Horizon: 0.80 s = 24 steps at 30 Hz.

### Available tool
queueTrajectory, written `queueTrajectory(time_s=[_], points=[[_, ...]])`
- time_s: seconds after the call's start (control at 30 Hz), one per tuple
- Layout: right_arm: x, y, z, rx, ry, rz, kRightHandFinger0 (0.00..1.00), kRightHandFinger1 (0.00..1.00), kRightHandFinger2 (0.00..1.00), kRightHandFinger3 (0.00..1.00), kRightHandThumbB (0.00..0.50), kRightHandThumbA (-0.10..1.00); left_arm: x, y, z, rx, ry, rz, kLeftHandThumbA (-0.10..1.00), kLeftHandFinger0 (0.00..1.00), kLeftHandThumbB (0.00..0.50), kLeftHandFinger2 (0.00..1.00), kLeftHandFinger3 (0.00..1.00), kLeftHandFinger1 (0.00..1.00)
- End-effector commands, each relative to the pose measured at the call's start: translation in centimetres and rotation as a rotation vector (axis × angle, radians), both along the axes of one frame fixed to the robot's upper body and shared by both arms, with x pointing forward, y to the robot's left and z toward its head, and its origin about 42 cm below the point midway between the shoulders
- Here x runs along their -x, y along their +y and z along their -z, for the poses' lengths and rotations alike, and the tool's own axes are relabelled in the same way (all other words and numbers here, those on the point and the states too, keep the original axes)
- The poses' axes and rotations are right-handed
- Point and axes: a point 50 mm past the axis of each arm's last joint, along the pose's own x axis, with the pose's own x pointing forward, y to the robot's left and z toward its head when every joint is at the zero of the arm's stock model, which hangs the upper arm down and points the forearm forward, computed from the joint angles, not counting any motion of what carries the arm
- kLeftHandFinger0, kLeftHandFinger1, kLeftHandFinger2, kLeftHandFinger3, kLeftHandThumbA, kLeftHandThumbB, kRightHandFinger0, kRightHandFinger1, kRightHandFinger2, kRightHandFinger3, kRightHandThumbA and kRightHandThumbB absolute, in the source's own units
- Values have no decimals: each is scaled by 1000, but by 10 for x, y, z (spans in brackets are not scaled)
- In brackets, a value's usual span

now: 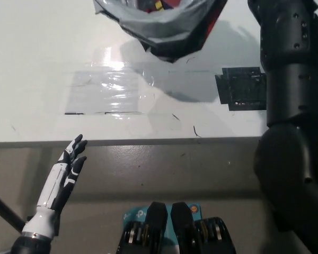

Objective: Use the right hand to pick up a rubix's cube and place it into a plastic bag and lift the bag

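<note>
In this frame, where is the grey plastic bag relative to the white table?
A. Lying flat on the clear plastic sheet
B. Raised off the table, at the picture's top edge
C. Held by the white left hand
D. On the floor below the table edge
B. The plastic bag hangs at the top of the view, its shadow cast apart from it on the table.

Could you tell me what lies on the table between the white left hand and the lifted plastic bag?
In the head view, a clear plastic sheet lies flat on the table between the left hand and the plastic bag.

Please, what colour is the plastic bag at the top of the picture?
The plastic bag is grey, with red showing inside; the head view shows it.
</note>
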Motion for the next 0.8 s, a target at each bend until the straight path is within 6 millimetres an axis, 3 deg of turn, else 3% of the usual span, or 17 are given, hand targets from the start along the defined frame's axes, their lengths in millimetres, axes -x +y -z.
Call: queueTrajectory(time_s=[0.0, 0.03, 0.07, 0.1, 0.2, 0.3, 0.4, 0.53, 0.6, 0.63, 0.67, 0.73, 0.77], points=[[133, 86, -298, -229, -574, -338, 0, 181, 683, 1000, 20, -100, -6, -1, -19, -69, -60, 13, 970, 947, 99, 1000, 1000, 1000], [131, 85, -295, -228, -575, -334, 0, 191, 690, 815, 41, -100, -6, -1, -19, -71, -60, 15, 970, 947, 100, 1000, 1000, 1000], [130, 84, -292, -228, -575, -331, 0, 195, 696, 835, 42, -100, -6, -1, -19, -71, -60, 16, 970, 947, 100, 1000, 1000, 1000], [125, 83, -286, -226, -568, -326, 0, 200, 714, 1000, 29, -100, -6, -1, -19, -73, -60, 18, 969, 947, 100, 1000, 1000, 1000], [116, 82, -275, -224, -539, -312, 0, 198, 741, 1000, 12, -100, -5, -2, -19, -76, -55, 17, 971, 948, 108, 1000, 1000, 1000], [83, 82, -239, -244, -413, -286, 0, 230, 756, 1000, 20, -100, -2, -1, -17, -79, -47, 22, 969, 950, 116, 1000, 1000, 1000], [62, 84, -213, -246, -338, -269, 0, 255, 755, 1000, 16, -100, -3, -2, -17, -84, -45, 21, 972, 948, 120, 1000, 1000, 1000], [43, 90, -182, -217, -282, -246, 0, 256, 719, 962, 30, -100, -4, -2, -18, -88, -41, 23, 972, 948, 132, 1000, 1000, 1000], [36, 94, -167, -209, -248, -231, 0, 260, 727, 1000, 29, -100, -4, -2, -18, -89, -39, 25, 966, 949, 125, 1000, 1000, 1000], [29, 99, -145, -204, -207, -218, 0, 262, 729, 794, 33, -100, -2, -2, -16, -94, -40, 32, 958, 953, 113, 1000, 1000, 1000], [26, 102, -133, -198, -186, -212, 0, 265, 724, 658, 39, -100, -2, -2, -16, -94, -39, 35, 956, 954, 113, 1000, 1000, 1000], [20, 106, -115, -182, -153, -210, 0, 286, 700, 715, 37, -100, 0, -3, -15, -93, -35, 41, 944, 962, 117, 1000, 1000, 1000], [15, 107, -99, -160, -128, -215, 0, 270, 664, 807, 42, -100, 0, -3, -15, -91, -30, 44, 941, 963, 119, 1000, 1000, 1000]])
